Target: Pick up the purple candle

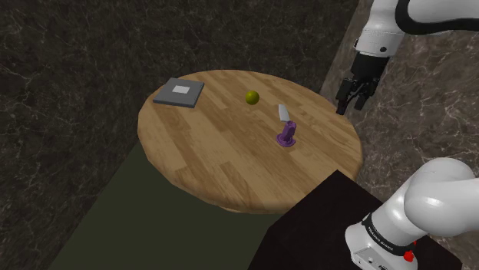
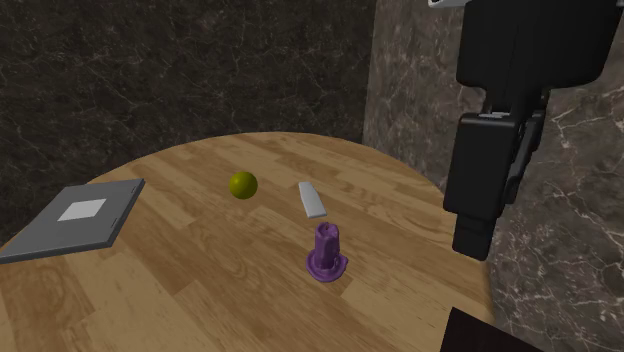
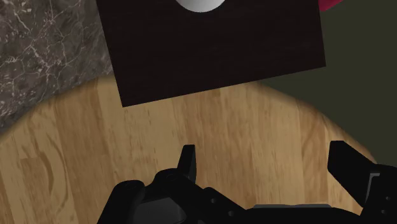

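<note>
The purple candle stands upright on its flared base, right of the middle of the round wooden table. In the second exterior view the candle is well in from the table's edges. My gripper hangs in the air over the table's rim, up and to the right of the candle in the shoulder view, well apart from it. It looms large and black at the second exterior view's right. In the wrist view the gripper is open; its fingers stand wide apart with only bare wood between them.
A grey flat book lies at the table's far left, an olive ball near the back, and a small white tube just behind the candle. The dark stand abuts the table. Marble walls stand behind.
</note>
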You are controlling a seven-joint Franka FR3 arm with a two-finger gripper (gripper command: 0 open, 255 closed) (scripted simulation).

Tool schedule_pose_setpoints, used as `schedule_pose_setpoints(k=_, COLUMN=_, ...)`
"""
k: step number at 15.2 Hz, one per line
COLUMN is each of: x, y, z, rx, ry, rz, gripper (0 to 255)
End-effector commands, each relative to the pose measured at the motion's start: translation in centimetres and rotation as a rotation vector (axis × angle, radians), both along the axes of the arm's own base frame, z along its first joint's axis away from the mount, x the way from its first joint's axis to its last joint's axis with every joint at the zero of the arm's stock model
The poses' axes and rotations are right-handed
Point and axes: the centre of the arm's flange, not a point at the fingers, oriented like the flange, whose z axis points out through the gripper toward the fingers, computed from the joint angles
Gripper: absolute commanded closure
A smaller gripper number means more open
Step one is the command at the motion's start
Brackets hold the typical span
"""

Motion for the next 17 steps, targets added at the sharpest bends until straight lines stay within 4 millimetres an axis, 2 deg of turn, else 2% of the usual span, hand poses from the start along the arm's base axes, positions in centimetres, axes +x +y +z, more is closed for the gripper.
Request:
schedule_pose_setpoints(k=1, x=0.0, y=0.0, z=0.0, rx=0.0, ry=0.0, rz=0.0, gripper=0)
schedule_pose_setpoints(k=17, x=13.9, y=-8.2, z=-13.6, rx=-0.056, ry=0.03, rz=-0.017, gripper=0)
